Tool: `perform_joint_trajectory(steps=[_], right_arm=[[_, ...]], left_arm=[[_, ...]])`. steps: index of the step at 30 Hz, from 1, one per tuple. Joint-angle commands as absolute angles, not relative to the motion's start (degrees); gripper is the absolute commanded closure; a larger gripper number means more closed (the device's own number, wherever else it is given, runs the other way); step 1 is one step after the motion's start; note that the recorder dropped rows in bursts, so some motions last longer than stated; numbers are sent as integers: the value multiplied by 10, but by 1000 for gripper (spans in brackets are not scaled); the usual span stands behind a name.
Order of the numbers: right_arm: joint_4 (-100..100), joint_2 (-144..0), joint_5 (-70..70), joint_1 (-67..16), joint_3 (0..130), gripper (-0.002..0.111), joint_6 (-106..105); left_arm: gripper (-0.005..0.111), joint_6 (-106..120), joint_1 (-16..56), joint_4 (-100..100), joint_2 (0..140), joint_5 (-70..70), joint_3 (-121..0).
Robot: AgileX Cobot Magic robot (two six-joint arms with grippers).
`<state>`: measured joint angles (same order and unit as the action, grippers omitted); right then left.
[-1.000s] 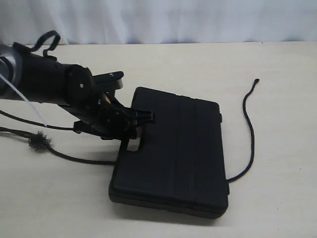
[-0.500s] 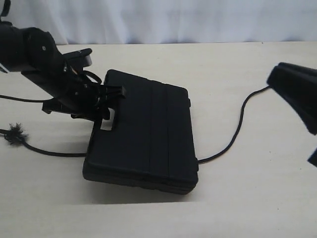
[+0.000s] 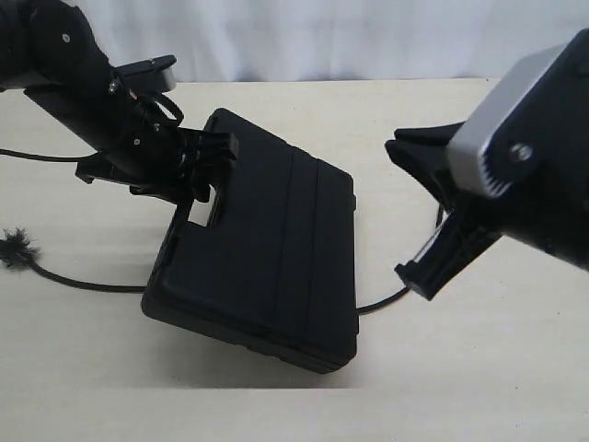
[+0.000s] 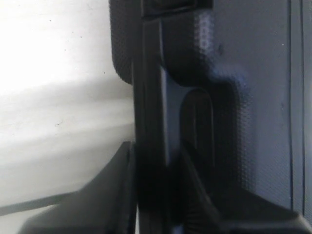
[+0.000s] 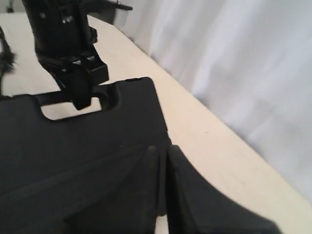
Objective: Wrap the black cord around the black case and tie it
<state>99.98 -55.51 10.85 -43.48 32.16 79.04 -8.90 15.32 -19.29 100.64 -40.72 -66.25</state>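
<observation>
While tilted, black case (image 3: 276, 241) lengthwise near-far, handle up-left.

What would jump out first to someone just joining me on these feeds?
The black case in the middle stands out first, with the left gripper clamped on its slotted end, which looks tipped up. Next comes the right gripper, shut and looming large at the case's right side in the exterior view. The black cord trails out from under the case on both sides, its frayed knot at the far left.
</observation>
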Motion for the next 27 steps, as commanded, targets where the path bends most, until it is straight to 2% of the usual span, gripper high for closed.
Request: perform_joint_trajectory(steps=[1, 3, 5, 10, 12, 15, 20, 27], right_arm=[[954, -585, 284, -549, 322, 101, 701], [896, -598, 306, -588, 322, 95, 671], [841, -619, 318, -624, 318, 82, 628], [835, -685, 323, -694, 302, 39, 606], [835, -711, 338, -713, 302, 28, 617], [835, -754, 362, -741, 302, 28, 689], [902, -835, 411, -796, 316, 41, 832], [999, -925, 526, -865, 318, 41, 943]], left_arm=[[107, -87, 153, -202, 995, -400, -671], [107, -87, 153, -202, 995, -402, -671], [107, -87, 153, -202, 995, -404, -671], [107, -87, 153, -202, 995, -408, -671], [107, -87, 153, -203, 995, -408, -671], [107, -87, 153, -205, 995, -408, -671], [107, -88, 153, -207, 995, -408, -671], [107, -88, 153, -207, 995, -408, -671]])
